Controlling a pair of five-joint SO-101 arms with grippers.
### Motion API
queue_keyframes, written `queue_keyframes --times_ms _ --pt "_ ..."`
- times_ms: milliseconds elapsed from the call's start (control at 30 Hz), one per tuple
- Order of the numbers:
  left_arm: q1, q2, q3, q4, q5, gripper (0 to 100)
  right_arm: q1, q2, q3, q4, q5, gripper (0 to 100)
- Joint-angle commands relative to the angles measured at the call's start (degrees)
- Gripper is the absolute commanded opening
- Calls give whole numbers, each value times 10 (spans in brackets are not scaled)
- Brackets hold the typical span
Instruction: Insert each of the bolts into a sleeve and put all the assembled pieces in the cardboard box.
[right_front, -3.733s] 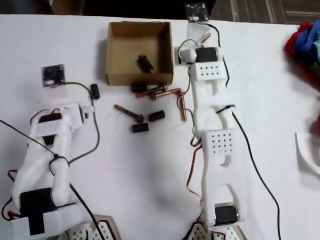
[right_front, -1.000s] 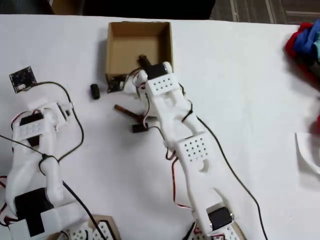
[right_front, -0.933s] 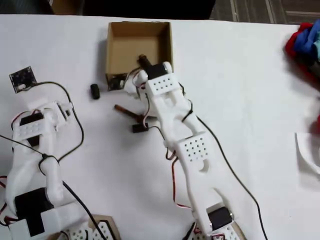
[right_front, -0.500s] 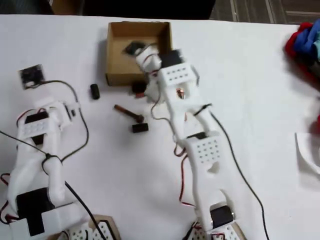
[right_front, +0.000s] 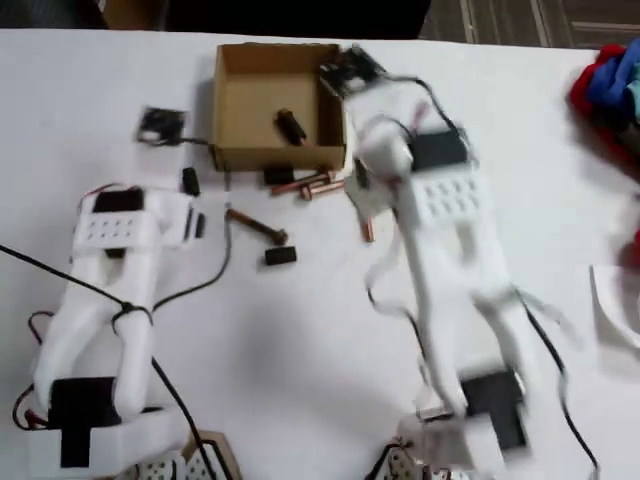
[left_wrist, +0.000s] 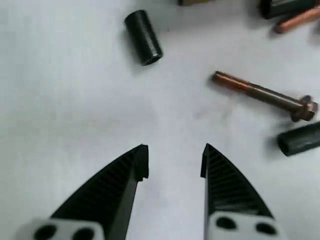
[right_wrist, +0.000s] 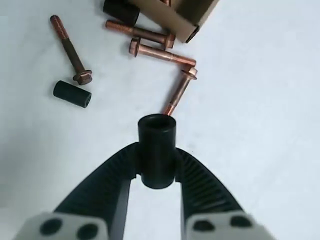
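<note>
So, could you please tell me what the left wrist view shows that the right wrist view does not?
The left wrist view adds the left hand, open, and a stray sleeve lying apart from the other parts. The right wrist view adds the right hand shut on the held sleeve, with a nearby bolt lying just beyond it, threads toward the hand. Both show the separate bolt and the black sleeve beside its head.
</note>
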Motion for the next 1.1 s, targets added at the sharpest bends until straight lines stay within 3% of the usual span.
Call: queue_keyframes --times_ms 0,133,300,433,667,867,967,1067 --pt "57 -3 -67 35 -70 192 22 -163 258 -141 0 20" --pt "97 -2 -91 52 -191 192 62 -197 389 -243 -13 20" --pt "97 12 -116 84 -309 192 94 -197 473 -340 -31 20" --pt "100 109 -211 205 -363 192 93 -200 512 -387 -67 20" --pt "113 345 -566 417 -382 192 103 -198 513 -387 -70 20" --pt "118 479 -776 443 -387 192 103 -198 513 -386 -71 20" --pt "126 500 -815 446 -393 192 103 -198 514 -386 -72 20" --pt "148 511 -803 447 -464 192 103 -198 514 -386 -72 20"
